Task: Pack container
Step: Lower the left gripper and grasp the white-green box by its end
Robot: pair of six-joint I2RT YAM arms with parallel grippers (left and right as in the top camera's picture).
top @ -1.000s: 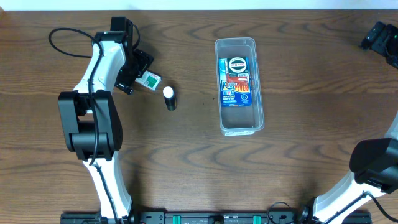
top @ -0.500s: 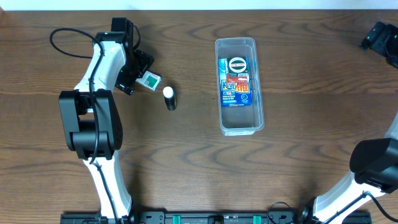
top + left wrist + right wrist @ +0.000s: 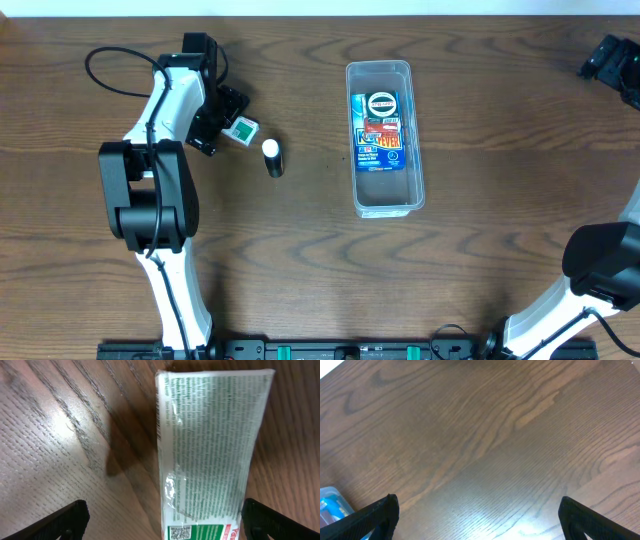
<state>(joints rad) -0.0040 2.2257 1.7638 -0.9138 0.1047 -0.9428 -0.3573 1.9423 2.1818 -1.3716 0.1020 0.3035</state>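
Note:
The container (image 3: 409, 110), a clear long bin, stands right of the table's middle with a blue and red packet (image 3: 379, 132) lying flat in it. A small green and white box (image 3: 241, 128) lies at the left. My left gripper (image 3: 224, 122) is open around it. In the left wrist view the box (image 3: 210, 450) lies between the open fingers, close to the right finger (image 3: 272, 520), and the left gripper (image 3: 165, 522) holds nothing. At the far right edge my right gripper (image 3: 606, 60) is open over bare wood (image 3: 482, 520).
A short black tube with a white cap (image 3: 271, 158) lies between the box and the container. A blue corner (image 3: 330, 505) shows at the lower left of the right wrist view. The dark wooden table (image 3: 480, 260) lies all around.
The left arm has edged slightly toward the green and white box. The right arm and the other things have not moved.

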